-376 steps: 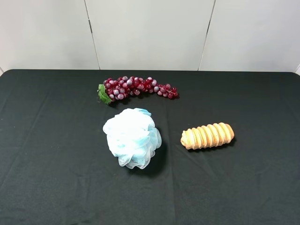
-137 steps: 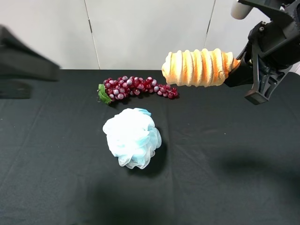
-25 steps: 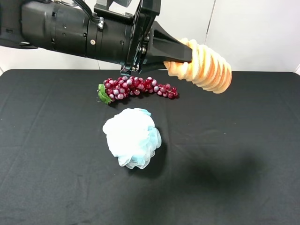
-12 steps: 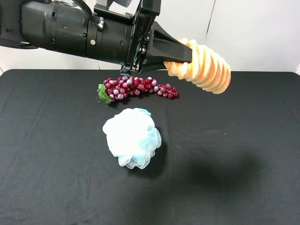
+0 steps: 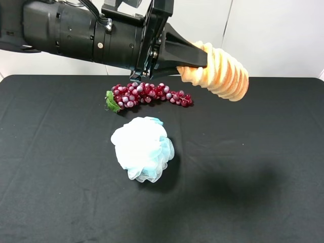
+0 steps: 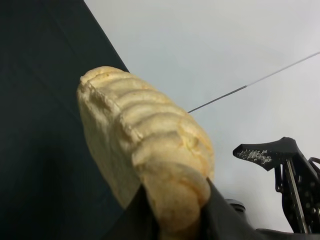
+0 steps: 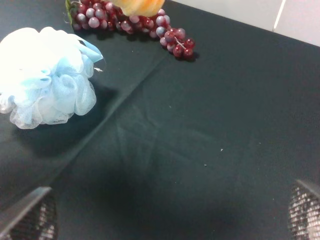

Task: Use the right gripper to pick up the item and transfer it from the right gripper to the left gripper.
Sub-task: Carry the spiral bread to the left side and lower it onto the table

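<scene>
Golden-tan toy bread (image 5: 220, 71) hangs high in the air, above the far side of the desk (image 5: 263, 152). It is not touching the desk at all. The left tool (image 5: 195, 59) is pinching it by one end. The rest of the bread sticks out free and tips down a little. Under the tool lie the red grapes (image 5: 147, 94). The white and blue bath puff (image 5: 143, 148) sits nearer to me, well apart from the bread.

The right tool (image 7: 167, 210) is spread wide with nothing in it. I think the hand-over is done.

What could go wrong? The bread is only held at one end. If the arm moves fast, the long free end could swing. Then the bread might slip out and drop onto the grapes or the desk. It looks soft, so a hard squeeze could dent it too.

Some things are hard to see. The tool covers the held end, so I cannot tell how deep the grip goes. The right arm is not in the high view. Its own camera shows only two tips at the corners. An orange bit at the edge of that view is cut off; it may be the bread.
</scene>
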`<move>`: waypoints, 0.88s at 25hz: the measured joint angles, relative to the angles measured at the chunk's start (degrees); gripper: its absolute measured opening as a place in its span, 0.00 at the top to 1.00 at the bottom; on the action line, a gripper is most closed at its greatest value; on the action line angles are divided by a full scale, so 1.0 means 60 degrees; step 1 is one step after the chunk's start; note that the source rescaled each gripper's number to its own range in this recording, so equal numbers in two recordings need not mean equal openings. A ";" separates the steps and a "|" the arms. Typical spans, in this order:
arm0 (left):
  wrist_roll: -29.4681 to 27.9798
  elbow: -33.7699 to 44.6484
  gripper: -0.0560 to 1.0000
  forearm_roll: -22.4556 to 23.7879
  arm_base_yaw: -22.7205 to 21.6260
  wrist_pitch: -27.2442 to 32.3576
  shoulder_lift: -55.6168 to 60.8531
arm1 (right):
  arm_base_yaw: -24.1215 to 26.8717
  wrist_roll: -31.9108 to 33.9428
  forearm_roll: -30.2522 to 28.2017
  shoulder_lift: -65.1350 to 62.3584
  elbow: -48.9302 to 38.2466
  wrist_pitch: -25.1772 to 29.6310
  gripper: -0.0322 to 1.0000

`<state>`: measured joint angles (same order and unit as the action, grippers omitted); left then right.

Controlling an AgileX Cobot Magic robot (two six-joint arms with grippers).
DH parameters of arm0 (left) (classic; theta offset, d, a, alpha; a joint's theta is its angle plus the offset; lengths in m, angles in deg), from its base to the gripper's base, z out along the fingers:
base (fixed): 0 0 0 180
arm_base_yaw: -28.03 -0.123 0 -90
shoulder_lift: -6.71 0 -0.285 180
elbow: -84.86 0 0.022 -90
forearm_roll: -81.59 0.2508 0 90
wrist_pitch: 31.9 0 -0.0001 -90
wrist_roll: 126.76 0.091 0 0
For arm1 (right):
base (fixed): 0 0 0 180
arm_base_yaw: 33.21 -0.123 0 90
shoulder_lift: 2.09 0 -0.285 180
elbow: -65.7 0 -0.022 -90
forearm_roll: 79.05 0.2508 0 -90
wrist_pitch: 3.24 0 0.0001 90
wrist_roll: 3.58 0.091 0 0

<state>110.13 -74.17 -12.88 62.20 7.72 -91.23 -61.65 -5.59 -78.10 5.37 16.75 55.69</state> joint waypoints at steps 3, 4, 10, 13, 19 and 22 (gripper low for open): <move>0.0008 0.0000 0.95 0.0000 0.0000 -0.0042 0.0000 | 0.0385 0.0000 0.0000 0.0000 0.0000 -0.0010 0.00; 0.0008 0.0000 0.95 0.0000 0.0000 -0.0042 0.0000 | 0.0665 0.0000 0.0000 0.0000 0.0000 -0.0010 0.00; -0.0002 0.0000 0.95 0.0000 0.0000 -0.0042 0.0000 | 0.2150 0.0000 0.0000 0.0000 0.0000 -0.0016 0.00; -0.0126 0.0000 0.95 0.0000 0.0000 -0.0054 0.0000 | 0.2288 0.0000 0.0000 0.0000 0.0000 -0.0016 0.00; -0.0218 -0.0438 0.95 0.0024 -0.0012 -0.0325 0.0000 | 0.2321 0.0000 0.0000 0.0000 0.0000 -0.0016 0.00; -0.0264 -0.0721 0.95 0.0115 -0.0086 -0.0407 0.0000 | 0.2321 0.0000 0.0000 0.0000 0.0000 -0.0016 0.00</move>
<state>108.55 -78.49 -12.19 61.69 5.27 -91.23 -47.72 -5.59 -78.10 5.37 16.75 55.59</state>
